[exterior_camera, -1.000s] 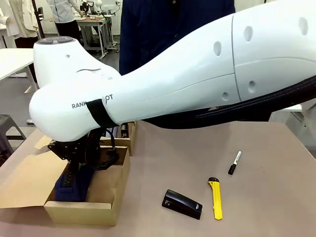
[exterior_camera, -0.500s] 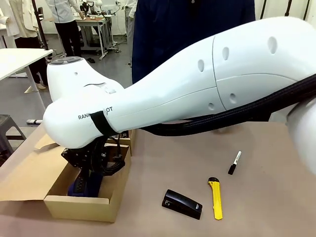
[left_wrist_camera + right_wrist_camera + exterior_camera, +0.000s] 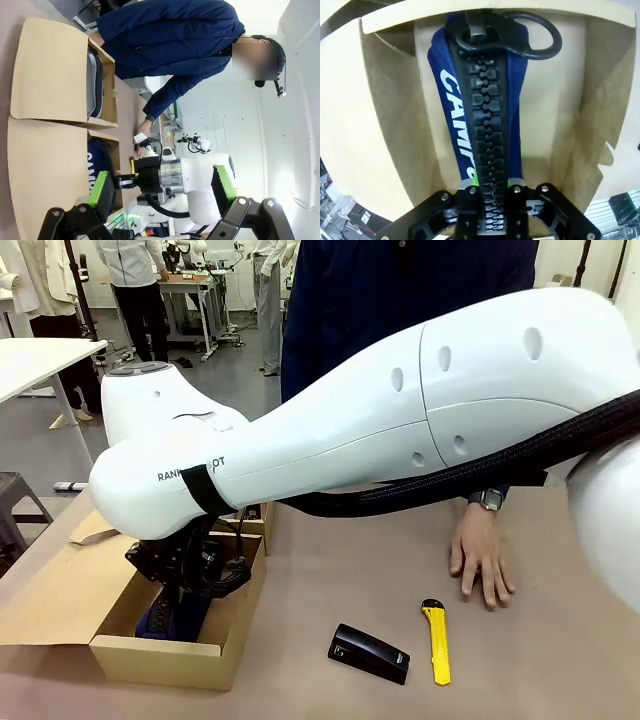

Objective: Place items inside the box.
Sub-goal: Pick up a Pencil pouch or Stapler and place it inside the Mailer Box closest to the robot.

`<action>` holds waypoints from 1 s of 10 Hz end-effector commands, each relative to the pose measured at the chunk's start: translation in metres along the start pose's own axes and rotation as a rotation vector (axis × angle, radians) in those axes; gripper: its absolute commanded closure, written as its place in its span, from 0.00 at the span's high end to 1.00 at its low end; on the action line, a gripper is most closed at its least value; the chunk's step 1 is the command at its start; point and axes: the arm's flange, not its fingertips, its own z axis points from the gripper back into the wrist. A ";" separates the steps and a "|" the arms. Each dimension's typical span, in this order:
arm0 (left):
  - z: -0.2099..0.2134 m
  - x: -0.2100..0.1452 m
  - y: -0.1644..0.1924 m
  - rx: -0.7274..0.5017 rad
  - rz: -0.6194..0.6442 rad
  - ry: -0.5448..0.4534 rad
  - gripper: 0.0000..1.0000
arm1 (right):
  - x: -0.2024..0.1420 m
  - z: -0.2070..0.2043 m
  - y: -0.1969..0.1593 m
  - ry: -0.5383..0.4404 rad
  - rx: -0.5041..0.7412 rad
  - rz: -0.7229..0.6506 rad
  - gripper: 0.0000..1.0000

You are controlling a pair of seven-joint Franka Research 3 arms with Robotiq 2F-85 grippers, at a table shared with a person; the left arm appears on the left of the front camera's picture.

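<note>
Pencil pouch (image 3: pixel 447 100), navy with a chunky black zip, sits down inside the cardboard box (image 3: pixel 160 660) at the robot's right end of the surface (image 3: pixel 330 570), its length running along the box floor. That makes one item in, by my reckoning. The right arm reaches across the middle and its right end effector (image 3: pixel 491 192) hangs low in the box, one finger close on each side of the zip ridge. From where I stand I cannot tell whether the jaws are clamped on the pouch or just slack around it. Either way, the pouch looks as good as delivered.

Out on the open surface, well apart from the box, lie a black stapler (image 3: pixel 369 653) and just beside it a yellow utility knife (image 3: pixel 436 642). Both are left to do. The person's hand (image 3: pixel 482 555) rests flat on the surface beyond the knife.

A second box (image 3: pixel 268 530) stands just behind the first with something dark in it that I can't make out. The left end effector (image 3: pixel 162 192) is held up away from the work, its green pads wide apart with nothing between them.

I'd call the job started, with more than half to go.
</note>
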 end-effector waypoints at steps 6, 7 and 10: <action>0.000 -0.002 -0.002 -0.011 -0.018 0.003 1.00 | -0.004 0.002 0.007 0.033 -0.013 0.031 1.00; 0.000 -0.002 -0.002 -0.011 -0.018 0.003 1.00 | -0.005 0.001 0.007 0.034 -0.009 0.029 0.98; 0.000 -0.002 -0.002 -0.011 -0.018 0.003 1.00 | -0.004 0.001 0.007 0.035 -0.008 0.027 1.00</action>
